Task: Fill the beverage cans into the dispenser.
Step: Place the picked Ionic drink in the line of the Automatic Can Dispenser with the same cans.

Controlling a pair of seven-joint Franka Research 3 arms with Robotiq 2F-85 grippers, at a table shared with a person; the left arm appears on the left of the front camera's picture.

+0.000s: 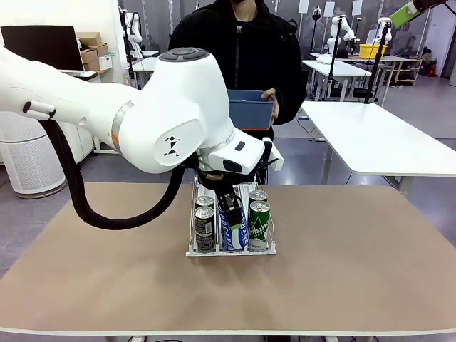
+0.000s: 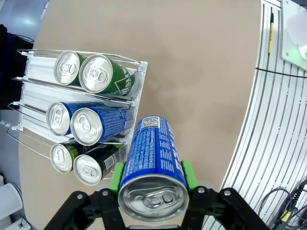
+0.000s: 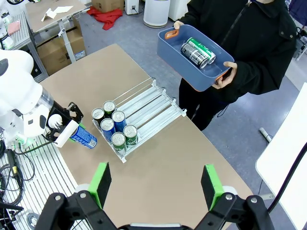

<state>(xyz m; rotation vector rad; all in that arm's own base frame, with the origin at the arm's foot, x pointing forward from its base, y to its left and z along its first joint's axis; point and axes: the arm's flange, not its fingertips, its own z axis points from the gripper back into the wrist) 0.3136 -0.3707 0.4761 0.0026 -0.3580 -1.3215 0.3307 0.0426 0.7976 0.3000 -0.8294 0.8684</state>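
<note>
- Brown table (image 1: pixel 356 271) spanning the front view, with the white dispenser (image 1: pixel 231 251) standing near its middle.
- White left arm (image 1: pixel 142 114) reaching in from the robot's left, bent down over the dispenser's robot-side end and hiding much of it in the front view.
- Person (image 1: pixel 235 50) in dark clothing at the far side, standing just behind the table edge.
- Blue tub (image 3: pixel 172 52) held in front of the body by both of the person's hands (image 3: pixel 224 72), one at each short end.
- Inside the tub, a dark grey can (image 3: pixel 193 55) and a green can (image 3: pixel 204 47) lying side by side, touching.
- Three narrow lanes in the dispenser, running from the person's side toward the robot, with a low lip at the robot's end.
- High above the table and looking down on it, right gripper (image 3: pixel 156 181), green pads spread wide.
- Lower, near the lip, left gripper (image 2: pixel 152 176) clamped on a blue can (image 2: pixel 151 153), green pads pressed to its sides just below the silver top.
- Held can tipped slightly, top toward the wrist, bottom end pointing down before the middle lane; just beside the lip, contact not clear.
- Six cans packed against the lip, two per lane, all upright with silver tops up.
- Dark pair (image 1: pixel 204 224) in the robot's left lane, blue pair (image 2: pixel 79 122) in the middle, green pair (image 1: pixel 258 217) in the right lane.
</note>
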